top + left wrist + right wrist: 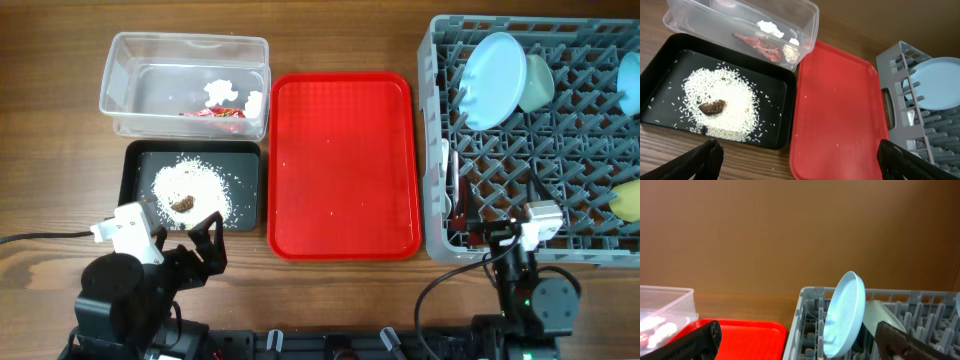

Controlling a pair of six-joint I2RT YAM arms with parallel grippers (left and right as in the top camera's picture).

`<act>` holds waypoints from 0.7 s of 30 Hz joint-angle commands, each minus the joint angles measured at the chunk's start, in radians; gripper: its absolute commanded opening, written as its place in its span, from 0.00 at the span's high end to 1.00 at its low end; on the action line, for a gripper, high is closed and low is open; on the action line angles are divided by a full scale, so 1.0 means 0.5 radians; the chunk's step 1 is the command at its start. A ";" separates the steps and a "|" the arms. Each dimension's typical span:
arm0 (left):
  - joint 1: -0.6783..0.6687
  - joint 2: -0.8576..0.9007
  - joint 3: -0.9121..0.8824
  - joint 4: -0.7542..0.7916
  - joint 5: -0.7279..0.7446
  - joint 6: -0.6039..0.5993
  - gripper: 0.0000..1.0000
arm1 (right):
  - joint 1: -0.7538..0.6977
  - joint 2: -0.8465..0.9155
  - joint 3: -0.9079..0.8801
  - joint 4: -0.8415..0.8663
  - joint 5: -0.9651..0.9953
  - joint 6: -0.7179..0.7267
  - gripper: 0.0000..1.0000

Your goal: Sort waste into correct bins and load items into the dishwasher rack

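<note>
The grey dishwasher rack [600, 245] at the right holds the light blue plate [495, 80] upright, the pale green bowl [538, 82], a light blue bowl [630, 85] at its far edge and the yellow cup [628, 200]. White cutlery [447, 165] lies along its left side. The clear tub [130, 60] holds the red wrapper [215, 113] and white tissue [222, 92]. The black tray [140, 155] holds rice with brown bits [187, 190]. My left gripper [797, 160] is open and empty near the black tray's front edge. My right gripper [797, 340] is open and empty by the rack's front.
The red serving tray [342, 165] lies between the bins and the rack with a few white crumbs on it. Bare wooden table runs along the front. A black cable [40, 238] trails off to the left.
</note>
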 commanded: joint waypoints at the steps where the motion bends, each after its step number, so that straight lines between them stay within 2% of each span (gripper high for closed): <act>1: -0.005 -0.008 -0.014 -0.002 -0.020 -0.011 0.00 | -0.007 -0.095 -0.201 0.249 0.027 -0.146 0.00; 2: -0.005 -0.008 -0.014 -0.002 -0.020 -0.011 0.00 | -0.007 -0.094 -0.247 0.346 0.026 -0.199 0.00; 7: -0.005 -0.008 -0.014 -0.002 -0.020 -0.011 0.00 | -0.007 -0.094 -0.249 0.293 0.026 -0.553 0.00; 11: -0.005 -0.008 -0.014 -0.002 -0.020 -0.011 0.00 | -0.007 -0.094 -0.249 -0.118 -0.011 -0.464 0.00; 13: -0.005 -0.008 -0.014 -0.002 -0.020 -0.011 0.00 | -0.007 -0.095 -0.249 -0.104 0.011 -0.343 0.00; 21: -0.005 -0.008 -0.014 -0.002 -0.020 -0.011 0.00 | -0.007 -0.090 -0.249 -0.105 0.011 -0.349 0.00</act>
